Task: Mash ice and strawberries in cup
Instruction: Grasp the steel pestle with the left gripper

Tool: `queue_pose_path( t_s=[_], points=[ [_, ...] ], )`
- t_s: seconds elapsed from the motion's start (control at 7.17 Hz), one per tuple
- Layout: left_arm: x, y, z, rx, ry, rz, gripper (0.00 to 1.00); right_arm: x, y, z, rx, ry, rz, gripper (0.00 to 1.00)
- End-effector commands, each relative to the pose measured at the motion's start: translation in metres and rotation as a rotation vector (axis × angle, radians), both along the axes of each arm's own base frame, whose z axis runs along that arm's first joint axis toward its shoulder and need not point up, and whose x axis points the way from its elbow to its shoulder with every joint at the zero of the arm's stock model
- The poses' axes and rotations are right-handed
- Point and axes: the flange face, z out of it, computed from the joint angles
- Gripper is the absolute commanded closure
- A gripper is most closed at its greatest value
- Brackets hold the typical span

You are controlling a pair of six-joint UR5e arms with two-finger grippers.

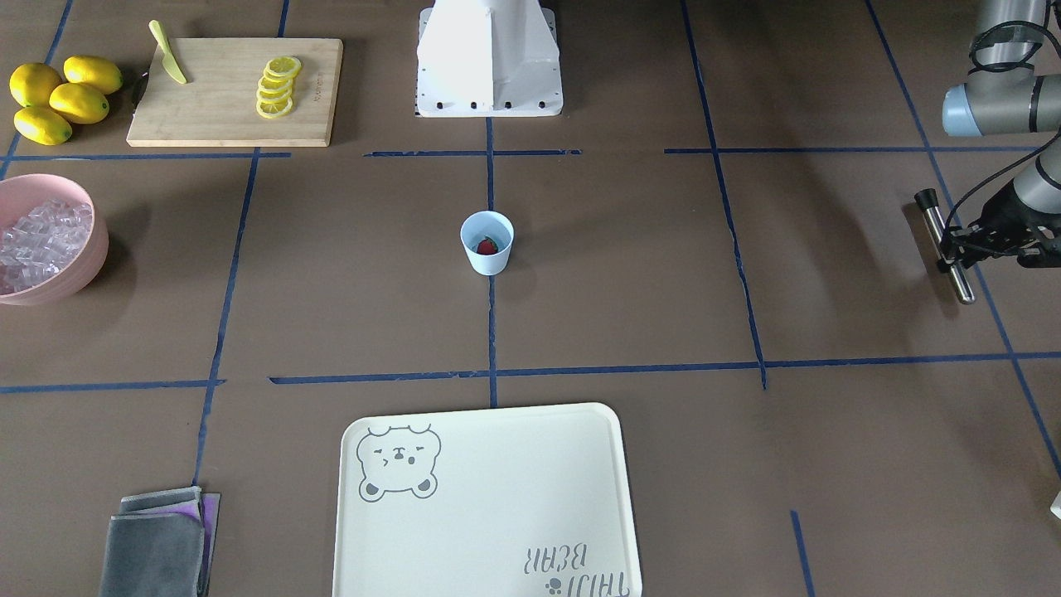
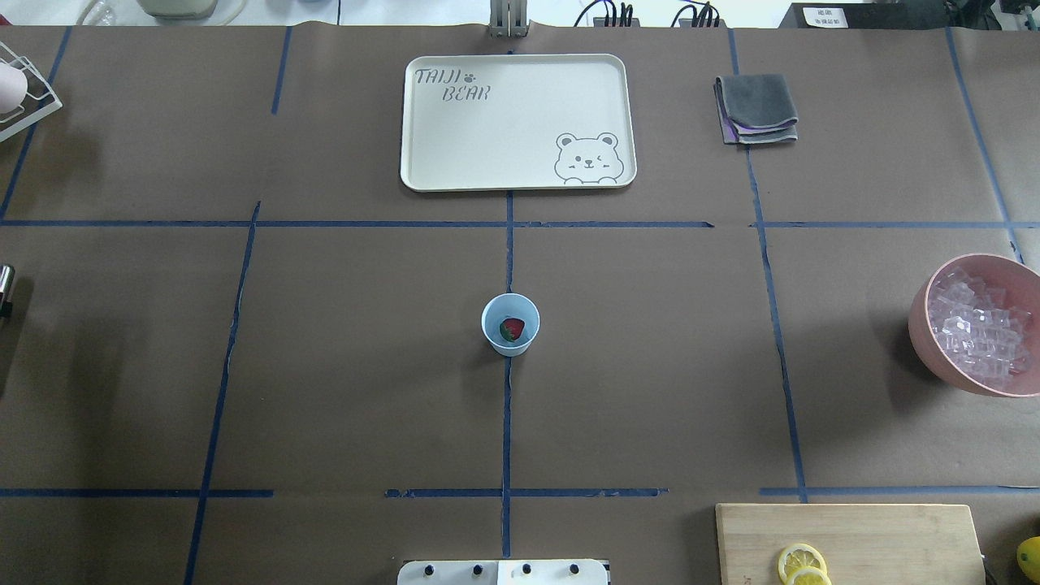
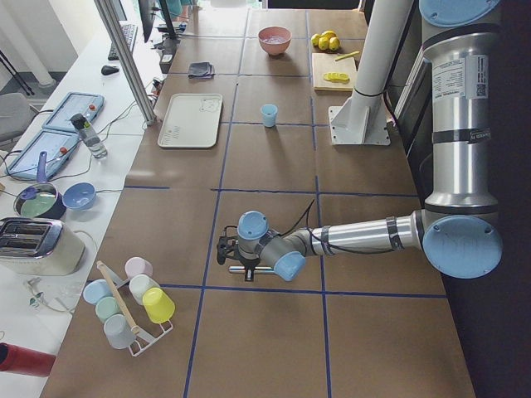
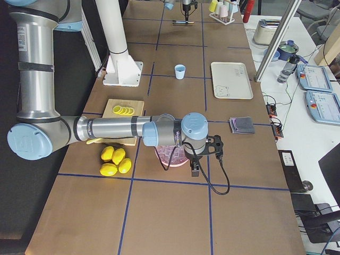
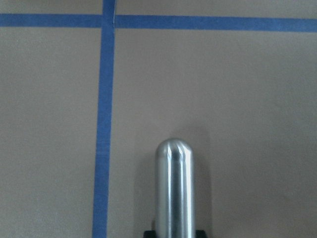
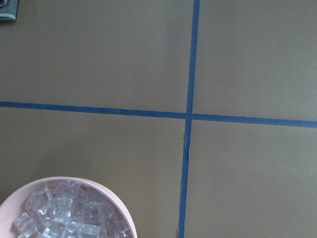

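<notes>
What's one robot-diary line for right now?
strawberry in cup | ice in pink bowl | left gripper holds steel muddler, away from cup | right gripper near bowl

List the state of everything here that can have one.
Cup: upright, holding only one strawberry.
Strawberry: whole, unmashed.
Ice: loose cubes in the bowl.
Bowl: upright, filled with ice.
Left gripper: shut on the metal rod.
Right gripper: by the bowl; open or shut, cannot tell.
Cloth: folded.
Lemon slices: cut, fanned on the board.
</notes>
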Motion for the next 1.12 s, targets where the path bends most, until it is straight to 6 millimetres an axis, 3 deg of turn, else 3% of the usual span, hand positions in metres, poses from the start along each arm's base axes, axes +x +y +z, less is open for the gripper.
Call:
queue_pose_path(
  t_s=[0.0,0.14,0.42,0.56,0.84,0.98],
  points=[
    [-0.02,-0.007,-0.06,0.093,0.07,-0.033,1.0,0.0,0.0,-0.003,0.004,0.0,0.002,0.01],
    [-0.031,-0.01,-0.092,0.15,0.095,-0.055,1.0,0.0,-0.001,-0.003,0.004,0.0,0.0,0.01],
    [-0.027,-0.032,-0.181,0.359,0.123,-0.069,1.0,0.0,-0.001,-0.007,0.016,0.001,0.0,0.01],
    [-0.031,-0.038,-0.21,0.478,0.079,-0.093,1.0,0.0,-0.001,-0.007,0.021,0.001,-0.003,0.01],
    [-0.019,-0.071,-0.302,0.652,0.118,-0.126,1.0,0.001,-0.006,-0.011,0.029,0.003,-0.002,0.01],
    [-0.012,-0.082,-0.331,0.698,0.147,-0.127,1.0,0.001,-0.007,-0.012,0.03,0.003,-0.002,0.01]
  ],
)
